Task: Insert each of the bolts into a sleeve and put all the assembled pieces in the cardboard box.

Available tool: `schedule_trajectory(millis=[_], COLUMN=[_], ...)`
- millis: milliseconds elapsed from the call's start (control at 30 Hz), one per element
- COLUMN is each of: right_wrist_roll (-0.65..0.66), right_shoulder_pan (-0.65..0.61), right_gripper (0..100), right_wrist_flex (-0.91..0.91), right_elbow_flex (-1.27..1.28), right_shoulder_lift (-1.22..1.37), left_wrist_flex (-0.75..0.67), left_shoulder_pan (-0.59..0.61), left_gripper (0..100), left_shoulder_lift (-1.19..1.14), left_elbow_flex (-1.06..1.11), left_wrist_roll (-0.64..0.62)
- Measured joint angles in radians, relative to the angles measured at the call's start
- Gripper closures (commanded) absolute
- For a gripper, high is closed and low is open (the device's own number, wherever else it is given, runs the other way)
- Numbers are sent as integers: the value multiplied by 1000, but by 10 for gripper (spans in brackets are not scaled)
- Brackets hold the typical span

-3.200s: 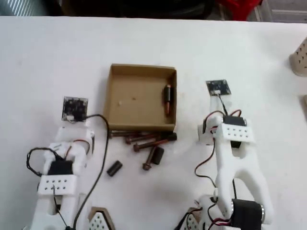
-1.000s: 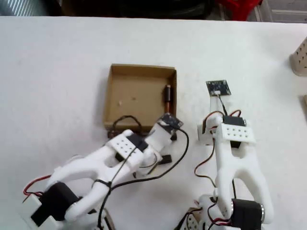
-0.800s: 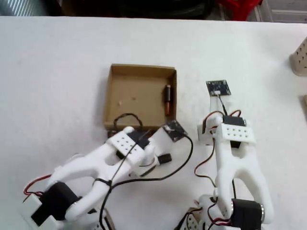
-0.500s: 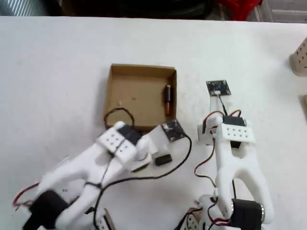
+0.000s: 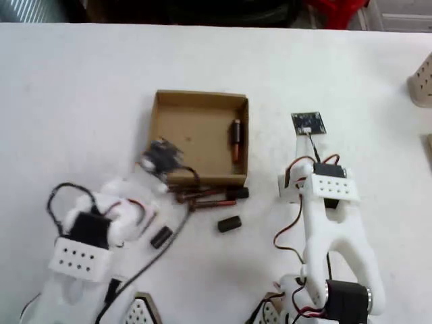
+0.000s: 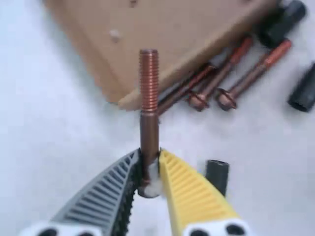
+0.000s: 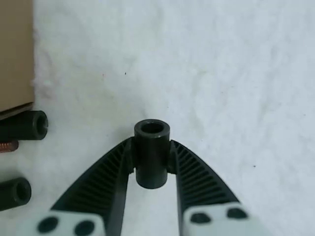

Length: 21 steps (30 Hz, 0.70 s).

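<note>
My left gripper (image 6: 149,169) is shut on a copper bolt (image 6: 148,98), held by its head end with the threaded tip pointing at a corner of the cardboard box (image 6: 162,39). In the high view this arm (image 5: 84,239) sits at the lower left, just off the box (image 5: 196,108). My right gripper (image 7: 151,169) is shut on a black sleeve (image 7: 151,147), bore facing up, to the right of the box. One assembled piece (image 5: 235,140) lies in the box by its right wall. Loose bolts (image 5: 202,196) lie in front of the box.
Loose black sleeves lie on the table: one (image 5: 229,223) below the bolts, one (image 5: 160,237) near the left arm, one (image 5: 237,193) at the box's front corner. The right arm (image 5: 331,223) stands at the lower right. A pale object (image 5: 422,81) sits at the right edge.
The left arm reached right over the bolt pile, then drew back to the left holding a bolt. A sleeve near the pile shifted. The right arm has not moved.
</note>
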State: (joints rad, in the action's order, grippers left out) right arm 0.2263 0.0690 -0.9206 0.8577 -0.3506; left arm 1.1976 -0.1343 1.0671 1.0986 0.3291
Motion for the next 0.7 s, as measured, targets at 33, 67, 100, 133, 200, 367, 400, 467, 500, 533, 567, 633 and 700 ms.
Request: schedule_trajectory(millis=[33, 67, 100, 133, 200, 367, 400, 467, 500, 533, 567, 633, 700], right_wrist_roll=[0, 0, 0, 0, 0, 0, 0, 0, 0, 0, 0, 0, 0], right_shoulder_pan=[0, 0, 0, -2, -2, -2, -2, -2, -2, -2, -2, -2, -2], right_gripper=[981, 981, 981, 981, 981, 981, 981, 981, 981, 981, 981, 981, 981], right_wrist_flex=[0, 0, 0, 0, 0, 0, 0, 0, 0, 0, 0, 0, 0], right_elbow_flex=[0, 2, 6, 9, 9, 9, 9, 9, 9, 9, 9, 9, 9], right_shoulder_lift=[0, 0, 0, 0, 0, 3, 3, 3, 3, 3, 3, 3, 3], left_wrist_flex=[-9, -20, -35, -52, -106, -201, -203, -203, -204, -206, -207, -209, -209], left_shoulder_pan=[51, 101, 149, 198, 295, 427, 431, 436, 437, 437, 437, 437, 437], left_gripper=[976, 976, 976, 976, 976, 976, 976, 976, 976, 976, 976, 976, 976], left_shoulder_lift=[11, 15, 15, 15, 5, -137, -181, -285, -344, -407, -471, -597, -721], left_elbow_flex=[3, 8, 9, 9, 9, -12, -32, -81, -109, -140, -172, -238, -305], left_wrist_roll=[-52, -110, -169, -221, -299, -462, -488, -526, -540, -557, -574, -606, -641])
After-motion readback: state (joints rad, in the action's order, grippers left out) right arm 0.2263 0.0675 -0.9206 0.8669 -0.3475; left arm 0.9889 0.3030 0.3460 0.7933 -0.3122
